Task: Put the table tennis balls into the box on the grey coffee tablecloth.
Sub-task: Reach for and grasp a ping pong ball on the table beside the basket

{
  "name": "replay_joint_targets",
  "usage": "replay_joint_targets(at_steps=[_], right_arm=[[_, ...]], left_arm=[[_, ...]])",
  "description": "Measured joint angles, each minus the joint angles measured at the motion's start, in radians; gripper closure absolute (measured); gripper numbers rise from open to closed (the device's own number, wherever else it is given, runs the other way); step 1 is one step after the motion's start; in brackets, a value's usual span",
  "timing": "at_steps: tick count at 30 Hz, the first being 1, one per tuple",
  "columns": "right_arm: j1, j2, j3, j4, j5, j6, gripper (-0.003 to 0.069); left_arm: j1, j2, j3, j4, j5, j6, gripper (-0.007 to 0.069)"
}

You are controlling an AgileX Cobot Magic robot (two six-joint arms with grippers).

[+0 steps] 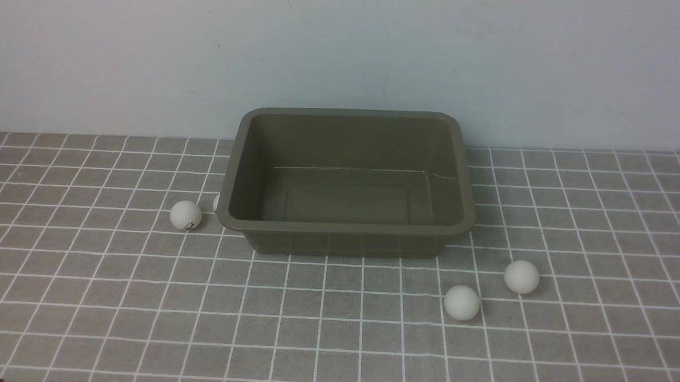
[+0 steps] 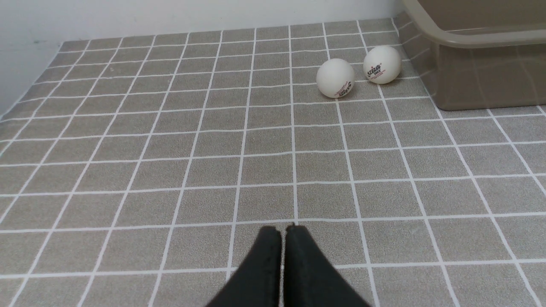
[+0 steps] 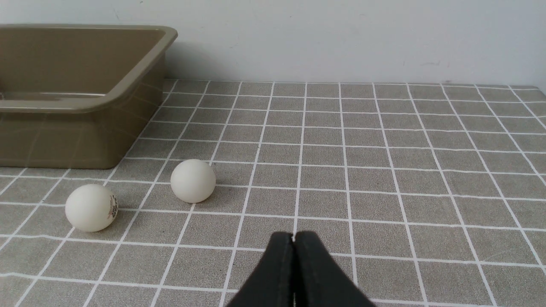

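Note:
The olive-brown box [image 1: 244, 152] stands empty on the grey checked tablecloth [image 1: 333, 340], near the wall. One white ball [image 1: 185, 215] lies left of the box, and a second [image 1: 216, 202] peeks from behind the box's left rim. Two more balls [image 1: 462, 302] [image 1: 521, 277] lie at its front right. The left wrist view shows the two left balls [image 2: 335, 78] [image 2: 382, 64] beside the box [image 2: 477, 72], well ahead of my left gripper [image 2: 282, 230], which is shut and empty. The right wrist view shows the two right balls [image 3: 91, 207] [image 3: 193, 181] and the box [image 3: 81, 128]; my right gripper [image 3: 293, 235] is shut and empty.
A pale wall [image 1: 346, 53] rises just behind the box. The cloth reaches the wall at the far left in the left wrist view [image 2: 25, 55]. Neither arm shows in the front view.

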Motion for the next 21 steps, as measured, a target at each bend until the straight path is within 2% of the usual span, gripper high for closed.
replay_joint_targets(at_steps=[4, 7, 10, 14, 15, 16, 17, 18, 19, 20, 21], right_arm=[[0.0, 0.0, 0.0, 0.0, 0.0, 0.0, 0.0673], [0.0, 0.0, 0.0, 0.0, 0.0, 0.0, 0.0673], [0.0, 0.0, 0.0, 0.0, 0.0, 0.0, 0.0673], [0.0, 0.0, 0.003, 0.025, -0.022, 0.013, 0.0673], [0.0, 0.0, 0.007, 0.046, -0.039, 0.019, 0.0673], [0.001, 0.0, 0.009, 0.136, -0.105, 0.07, 0.0673], [0.001, 0.0, 0.009, 0.172, -0.132, 0.091, 0.0673], [0.002, 0.0, 0.009, 0.211, -0.169, 0.112, 0.0673], [0.003, 0.0, 0.009, 0.325, -0.236, 0.177, 0.0673], [0.003, 0.0, 0.009, 0.337, -0.244, 0.177, 0.0673], [0.003, 0.0, 0.009, 0.417, -0.307, 0.218, 0.0673]], left_arm=[[0.0, 0.0, 0.0, 0.01, -0.004, 0.0, 0.0629], [0.0, 0.0, 0.004, -0.031, -0.055, -0.031, 0.0629], [0.0, 0.0, 0.005, -0.176, -0.222, -0.105, 0.0629], [0.0, 0.0, 0.005, -0.266, -0.384, -0.133, 0.0629], [0.0, 0.0, 0.005, -0.277, -0.433, -0.134, 0.0629], [0.0, 0.0, 0.005, -0.298, -0.516, -0.144, 0.0629], [0.0, 0.0, 0.005, -0.315, -0.608, -0.156, 0.0629], [0.0, 0.0, 0.005, -0.321, -0.638, -0.162, 0.0629], [0.0, 0.0, -0.008, -0.336, -0.739, -0.204, 0.0629], [0.0, 0.0, -0.012, -0.337, -0.739, -0.204, 0.0629], [0.0, 0.005, -0.067, -0.343, -0.711, -0.248, 0.0629]])
